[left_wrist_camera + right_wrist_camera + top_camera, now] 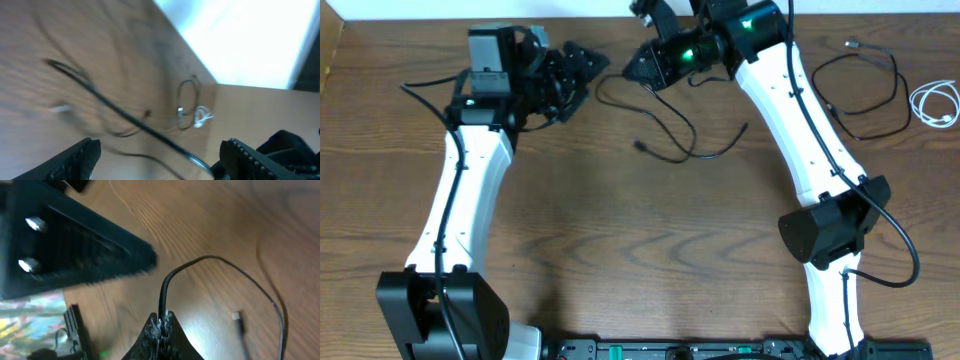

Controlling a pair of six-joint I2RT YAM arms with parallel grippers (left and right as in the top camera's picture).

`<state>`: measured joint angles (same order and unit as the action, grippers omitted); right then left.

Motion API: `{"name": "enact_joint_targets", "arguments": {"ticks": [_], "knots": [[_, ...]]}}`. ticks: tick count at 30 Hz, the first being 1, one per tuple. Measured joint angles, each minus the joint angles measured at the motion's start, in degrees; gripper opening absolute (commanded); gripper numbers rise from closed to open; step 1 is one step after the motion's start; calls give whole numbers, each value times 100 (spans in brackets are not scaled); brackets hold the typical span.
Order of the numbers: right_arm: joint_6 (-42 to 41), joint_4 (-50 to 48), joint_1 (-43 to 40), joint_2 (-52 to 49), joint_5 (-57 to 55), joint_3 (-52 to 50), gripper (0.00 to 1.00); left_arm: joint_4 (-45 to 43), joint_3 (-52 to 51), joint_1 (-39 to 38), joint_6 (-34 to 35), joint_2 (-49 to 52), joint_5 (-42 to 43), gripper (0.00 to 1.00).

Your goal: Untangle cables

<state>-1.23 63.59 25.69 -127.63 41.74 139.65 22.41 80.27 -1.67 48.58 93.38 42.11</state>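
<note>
Pinches the middle black cable [210,256] tight in the right hand [162,321], near one end, well above the wooden surface [620,250]. Holds the left hand [160,150] wide open close by, seemingly with that same cable running across between its fingers [82,155]; too blurred there to judge contact. Leaves the rest of the cable trailing in a loose curve over the middle of the surface, down to a small plug [640,148]. Leaves the second black cable [865,95] looped by itself well to the right and the white cable [935,103] coiled just beyond, both apart from the held one. Looks like the drawing-out step on the last cord not laid clear. Calls next for opening the right hand and letting the cord drop onto the surface, minding the bend near the plug, likely to tighten under a hard pull.
</note>
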Motion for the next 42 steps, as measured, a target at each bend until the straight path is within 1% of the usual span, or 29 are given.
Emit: {"name": "enact_joint_targets", "arguments": {"ticks": [5, 7, 8, 10, 12, 13, 16, 18, 20, 22, 23, 24, 26, 27, 31, 33, 38, 42], "knots": [[-267, -216, 4, 0, 90, 181, 1, -83, 0, -131, 868, 7, -116, 82], [-345, -352, 4, 0, 157, 245, 1, -92, 0, -164, 1292, 7, -201, 80], [-387, -398, 4, 0, 190, 284, 1, -103, 0, -179, 1493, 7, -227, 74], [-470, -468, 17, 0, 247, 317, 1, -210, 0, -190, 1895, 9, -260, 67], [-516, -452, 37, 0, 275, 321, 1, -529, 0, -192, 2179, 17, -299, 58], [-533, -435, 48, 0, 284, 321, 1, -688, 0, -192, 2282, 17, -313, 56], [-577, -404, 83, 0, 299, 321, 1, -1088, 0, -192, 2494, 17, -332, 55], [-581, -361, 90, 0, 304, 321, 1, -1106, 0, -192, 2487, 17, -345, 55], [-586, -240, 90, 0, 234, 321, 1, -1012, 0, -192, 2275, 17, -348, 55], [-599, -37, 76, 0, 44, 323, 1, -708, 2, -192, 1912, 17, -352, 56], [-599, 96, 61, 0, -105, 323, 1, -452, 7, -192, 1687, 17, -367, 56], [-599, 236, 46, 0, -271, 323, 1, -127, 7, -192, 1408, 17, -413, 59], [-588, 476, 28, 0, -579, 321, 2, 645, 20, -188, 863, 17, -623, 63], [-579, 623, 7, 0, -756, 321, 3, 1274, 22, -184, 514, 17, -876, 64], [-549, 962, -4, 0, -1305, 321, 9, 2457, 0, -166, -328, 26, -1943, 66], [-492, 1058, -2, 0, -1502, 321, 11, 2719, -4, -153, -697, 26, -2470, 65], [-417, 1156, -2, 0, -1853, 321, 13, 2769, -173, -138, -1574, 26, -3206, 65], [-396, 1211, -2, 0, -2052, 321, 15, 2815, -688, -138, -1853, 26, -3593, 62]]}}
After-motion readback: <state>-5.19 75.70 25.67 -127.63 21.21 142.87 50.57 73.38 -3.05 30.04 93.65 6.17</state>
